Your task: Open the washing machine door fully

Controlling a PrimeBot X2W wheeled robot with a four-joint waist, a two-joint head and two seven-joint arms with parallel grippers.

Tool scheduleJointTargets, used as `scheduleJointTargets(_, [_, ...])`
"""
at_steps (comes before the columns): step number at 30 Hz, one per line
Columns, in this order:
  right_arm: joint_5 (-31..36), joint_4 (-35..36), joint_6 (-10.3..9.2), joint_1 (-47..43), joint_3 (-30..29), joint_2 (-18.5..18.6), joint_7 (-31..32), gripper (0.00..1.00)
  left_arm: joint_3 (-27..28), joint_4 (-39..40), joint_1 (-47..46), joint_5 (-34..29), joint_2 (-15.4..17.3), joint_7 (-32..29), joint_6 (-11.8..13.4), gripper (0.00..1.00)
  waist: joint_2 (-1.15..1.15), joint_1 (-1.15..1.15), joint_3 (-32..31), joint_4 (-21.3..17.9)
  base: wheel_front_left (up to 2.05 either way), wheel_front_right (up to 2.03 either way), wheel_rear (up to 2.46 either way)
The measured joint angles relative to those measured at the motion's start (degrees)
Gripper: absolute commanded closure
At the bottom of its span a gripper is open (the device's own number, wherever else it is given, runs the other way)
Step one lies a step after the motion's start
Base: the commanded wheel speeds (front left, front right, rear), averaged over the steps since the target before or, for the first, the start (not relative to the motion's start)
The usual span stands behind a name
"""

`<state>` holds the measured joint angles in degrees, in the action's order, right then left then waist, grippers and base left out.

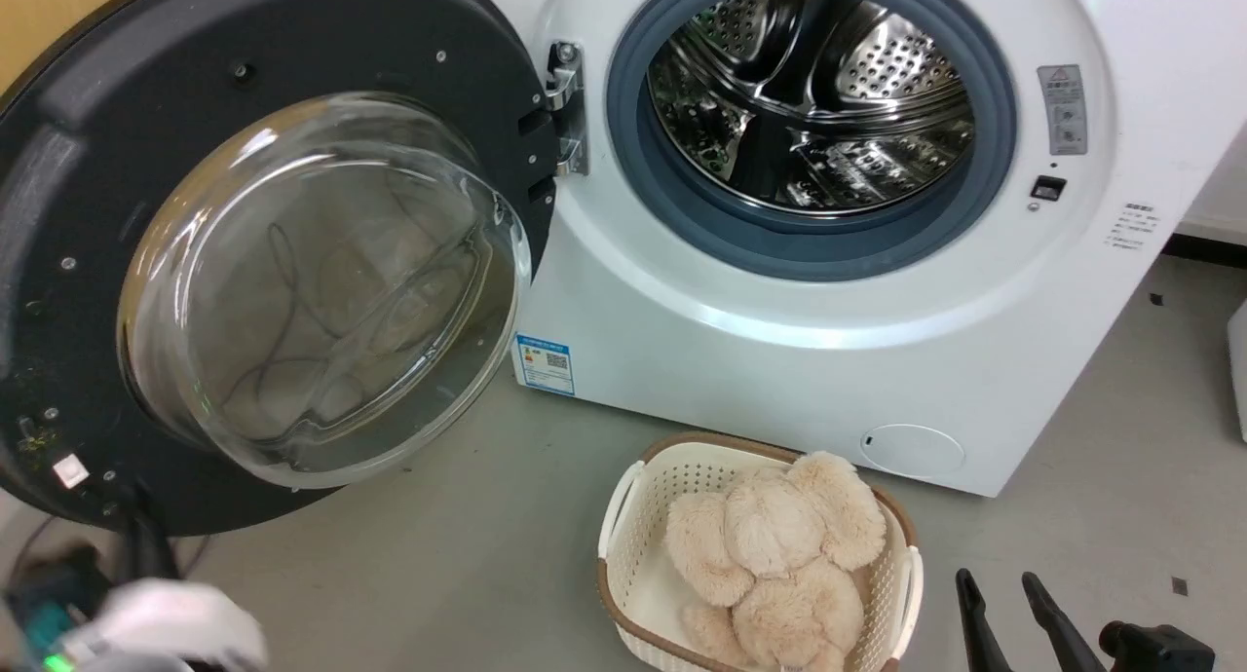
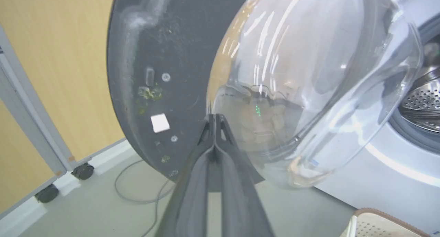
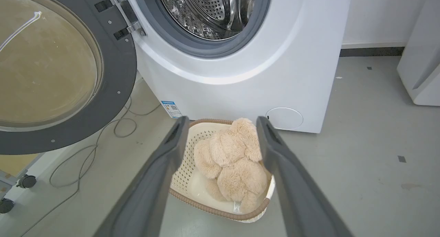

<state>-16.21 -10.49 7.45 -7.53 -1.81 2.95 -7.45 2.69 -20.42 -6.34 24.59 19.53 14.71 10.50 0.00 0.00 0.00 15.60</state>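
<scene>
1. The left fingers (image 2: 233,182) are clenched tight, both tips pressed together with nothing between them.
2. Straight beyond those tips stands the washing machine door (image 1: 88,214), swung wide open on its hinge (image 1: 565,107), its dark inner face turned toward the fingers.
3. The tips lie at the lower part of that face, just at the edge of the glass bowl (image 1: 321,292); whether they touch the door cannot be told.
4. Below and to the left of the left fingers, a thin cable (image 2: 115,185) loops over the grey floor (image 1: 438,575).
5. The right fingers (image 3: 154,182) are released, spread wide apart and grasping nothing.
6. In the right wrist view a pale perforated basket (image 1: 633,536) shows in the gap between them, standing on the floor beyond and below the tips.
7. A beige plush toy (image 1: 779,555) lies in that basket.
8. Past the basket from the right fingers is the white washing machine (image 1: 779,360), its steel drum (image 1: 809,97) laid bare.
9. The door hangs well off to the left of the right fingers, clear of them.
</scene>
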Motion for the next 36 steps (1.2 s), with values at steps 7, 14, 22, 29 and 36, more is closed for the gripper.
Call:
scheduleJointTargets(7, [0.4, -0.9, 0.00, 0.0, 0.2, 0.0, -1.3, 0.00, -5.4, 10.6, 13.3, -5.0, -8.9, 0.0, 0.4, 0.00, 0.00, 0.00, -1.9, -2.0, 0.00, 0.00, 0.00])
scheduleJointTargets(14, [2.3, -0.8, 0.00, 0.1, 0.5, 0.0, -1.3, 0.00, -8.9, 12.9, 13.1, -9.5, -10.0, 0.0, -0.6, 0.00, 0.00, 0.00, -2.9, -5.0, 0.00, 0.00, 0.00])
scheduleJointTargets(22, [5.4, 0.2, 0.00, 1.8, 1.2, 0.0, -1.4, 0.00, -11.9, 10.9, 10.5, -11.5, -10.5, 0.0, -2.5, 0.00, 0.00, 0.00, -3.1, -10.9, 0.00, 0.00, 0.00])
scheduleJointTargets(29, [6.3, 1.1, 0.00, 1.9, 1.0, 0.0, -1.2, 0.00, -14.5, 8.6, 9.5, -12.3, -10.5, -0.1, -3.5, 0.00, 0.00, 0.00, -3.0, -16.1, 0.00, 0.00, 0.00])
scheduleJointTargets(36, [6.2, 1.4, 0.00, 1.9, 1.3, 0.0, -1.2, 0.00, -14.8, 7.9, 9.5, -12.3, -10.5, -0.1, -3.5, 0.00, 0.00, 0.00, -2.7, -17.7, 0.00, 0.00, 0.00])
